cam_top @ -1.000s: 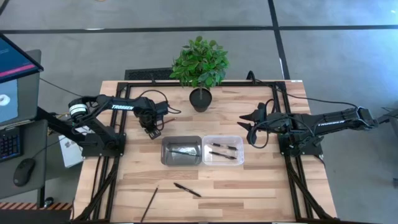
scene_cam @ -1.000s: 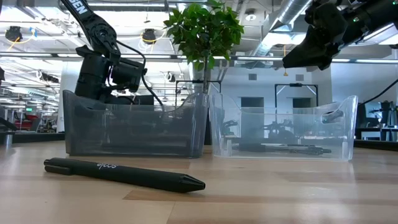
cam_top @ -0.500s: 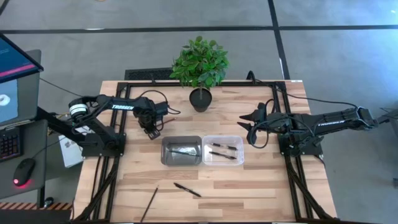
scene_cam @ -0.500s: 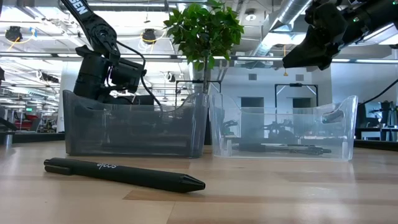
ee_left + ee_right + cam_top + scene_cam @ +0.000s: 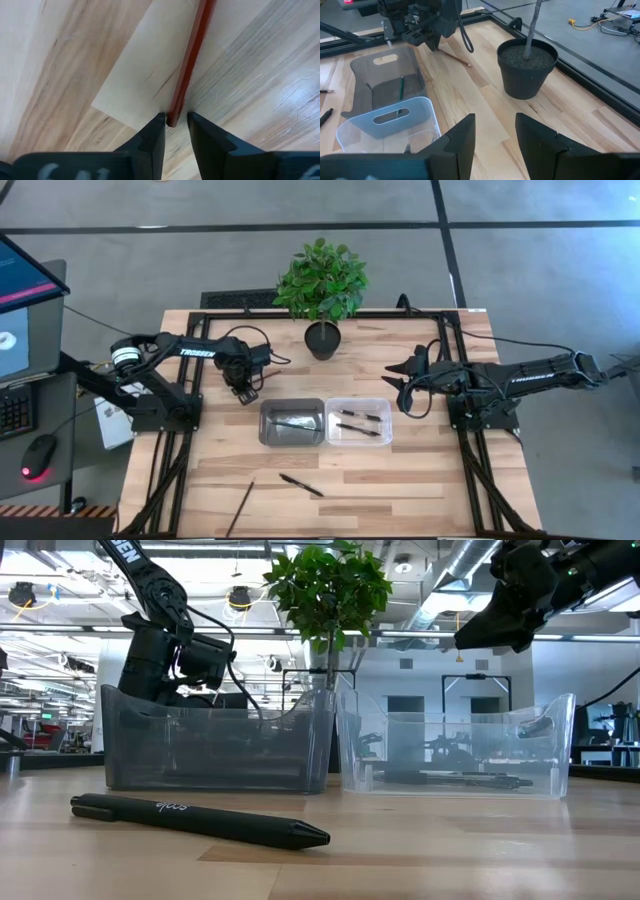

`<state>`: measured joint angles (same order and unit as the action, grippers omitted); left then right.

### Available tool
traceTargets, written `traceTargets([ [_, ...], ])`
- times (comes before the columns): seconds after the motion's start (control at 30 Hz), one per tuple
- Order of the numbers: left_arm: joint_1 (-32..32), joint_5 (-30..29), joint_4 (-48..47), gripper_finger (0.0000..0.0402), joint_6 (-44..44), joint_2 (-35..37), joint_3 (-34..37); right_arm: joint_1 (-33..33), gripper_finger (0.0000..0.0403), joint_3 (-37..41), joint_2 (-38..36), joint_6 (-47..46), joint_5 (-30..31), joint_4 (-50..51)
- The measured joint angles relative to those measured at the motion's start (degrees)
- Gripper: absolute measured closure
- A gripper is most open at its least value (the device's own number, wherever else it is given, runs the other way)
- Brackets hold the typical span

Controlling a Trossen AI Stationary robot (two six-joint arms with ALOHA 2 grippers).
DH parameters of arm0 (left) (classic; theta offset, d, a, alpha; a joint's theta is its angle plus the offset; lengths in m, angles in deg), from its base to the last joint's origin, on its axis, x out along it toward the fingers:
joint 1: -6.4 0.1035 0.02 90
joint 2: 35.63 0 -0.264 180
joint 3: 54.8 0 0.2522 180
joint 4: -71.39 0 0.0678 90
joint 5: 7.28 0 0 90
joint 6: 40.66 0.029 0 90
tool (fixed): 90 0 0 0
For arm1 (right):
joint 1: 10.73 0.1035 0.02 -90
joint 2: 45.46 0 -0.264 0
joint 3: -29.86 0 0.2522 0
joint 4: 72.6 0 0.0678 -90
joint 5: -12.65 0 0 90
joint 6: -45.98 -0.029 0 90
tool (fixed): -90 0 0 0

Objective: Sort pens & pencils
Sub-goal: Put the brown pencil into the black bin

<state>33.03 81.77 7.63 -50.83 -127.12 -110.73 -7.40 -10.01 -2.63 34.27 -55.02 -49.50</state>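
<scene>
My left gripper point(image 5: 243, 391) is beyond the grey bin's point(image 5: 292, 423) far left corner, part open around the end of a reddish-brown pencil point(image 5: 192, 55). My right gripper point(image 5: 405, 392) hangs open above the table, right of the clear bin point(image 5: 358, 421). One black pen point(image 5: 301, 485) lies flat near the table's near edge, shown close up in the low view point(image 5: 200, 820). A thin pencil point(image 5: 240, 508) lies flat at the near edge, left of it. Two pens point(image 5: 352, 415) lie in the clear bin. One thin dark green pencil lies in the grey bin. My left gripper has not yet pinched the reddish-brown pencil, whose one end point(image 5: 172, 119) lies between the two fingertips point(image 5: 156, 131). The fingers point down at the table, and the pencil lies flat on it, across the way they point. In the right wrist view the pencil point(image 5: 455, 57) runs out from the gripper, flat on the tabletop.
A potted plant point(image 5: 322, 280) stands in a black pot point(image 5: 323, 340) at the middle of the far edge. Black frame rails point(image 5: 170, 470) run along the table's left and right sides. Bare wood lies between the bins and the near edge.
</scene>
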Motion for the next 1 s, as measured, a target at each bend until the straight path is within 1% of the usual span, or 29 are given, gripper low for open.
traceTargets([
  [0.1,0.0,-0.03,0.11,0.033,0.02,0.0,0.0,0.0,0.0237,0.0,0.0,0.0,0.0,0.01],
  [0.37,-0.02,0.02,0.44,0.0374,0.02,0.0,0.0,0.0,0.0236,0.0,0.0,0.01,0.01,0.0],
  [0.47,-0.01,0.0,0.47,0.0384,0.0,0.0,0.0,0.0,0.0237,0.0,0.0,0.02,0.02,0.0],
  [0.73,0.0,-0.17,0.61,0.0386,0.0,0.0,0.0,0.0,0.0236,0.0,0.0,0.04,0.0,0.0],
  [1.0,0.04,1.62,0.32,0.0389,0.02,0.11,-0.06,0.0,0.0238,0.0,0.0,0.04,0.0,0.0],
])
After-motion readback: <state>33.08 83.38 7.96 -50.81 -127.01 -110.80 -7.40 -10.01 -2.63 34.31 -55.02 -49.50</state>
